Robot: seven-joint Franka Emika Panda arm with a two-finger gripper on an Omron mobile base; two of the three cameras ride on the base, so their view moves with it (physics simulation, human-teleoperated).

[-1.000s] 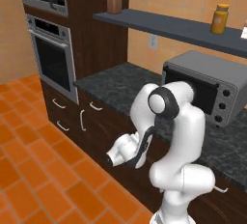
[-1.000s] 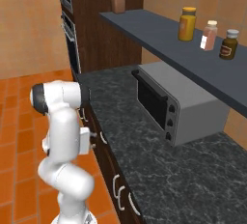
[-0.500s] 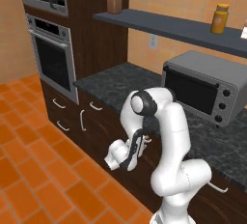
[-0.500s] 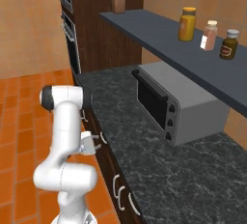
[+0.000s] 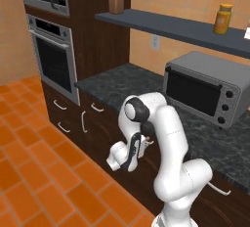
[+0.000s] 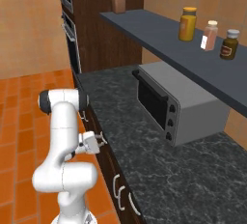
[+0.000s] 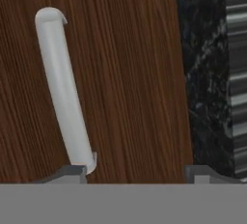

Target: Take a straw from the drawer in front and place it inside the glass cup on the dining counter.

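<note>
The gripper (image 7: 135,172) is pressed up to the dark wooden drawer (image 7: 125,73) front just under the black worktop (image 5: 146,86), its 2 fingertips spread apart with the curved pale handle (image 7: 62,90) beside the left one, not between them. If they close from here, I judge they could miss or only clip the handle, because it sits off-centre and slanted. The drawer is shut, so the straw inside is hidden, and whether the fingertips touch the handle is hard to tell.

A black speckled counter (image 6: 183,179) carries a grey toaster oven (image 6: 178,105); the shelf (image 6: 159,37) holds what look like jars.
</note>
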